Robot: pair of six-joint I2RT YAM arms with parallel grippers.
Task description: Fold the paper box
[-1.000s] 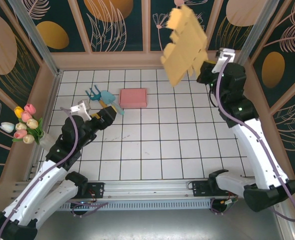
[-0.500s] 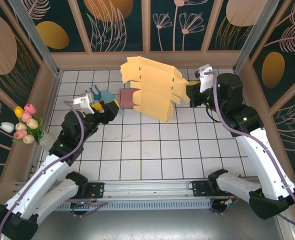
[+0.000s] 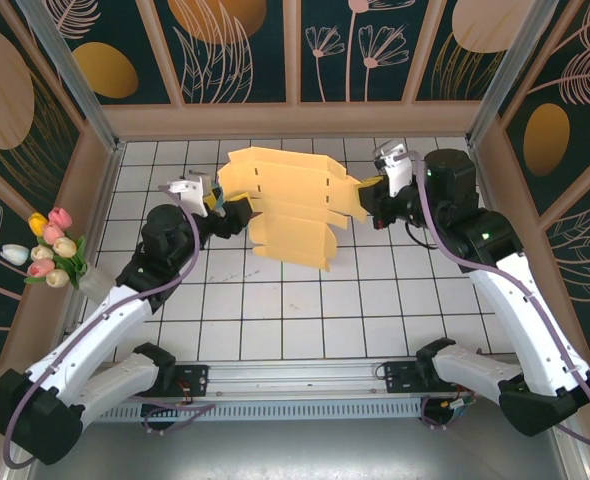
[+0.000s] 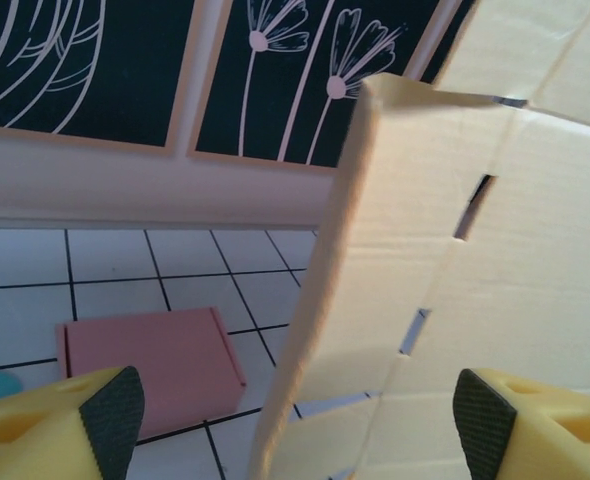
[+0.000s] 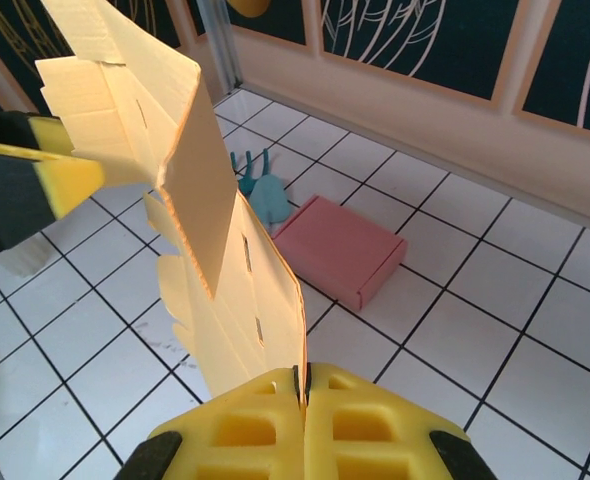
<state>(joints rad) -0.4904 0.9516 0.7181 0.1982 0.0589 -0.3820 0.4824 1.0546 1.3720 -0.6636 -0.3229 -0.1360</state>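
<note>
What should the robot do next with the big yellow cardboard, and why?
Probably close the left gripper. Its fingers stand open with an edge of the paper box between them, while the right gripper is pinched shut on the other edge, holding it above the table. Two grips should let the arms start folding.

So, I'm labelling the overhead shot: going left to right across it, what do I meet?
tulips → left gripper → flat paper box → right gripper
</note>
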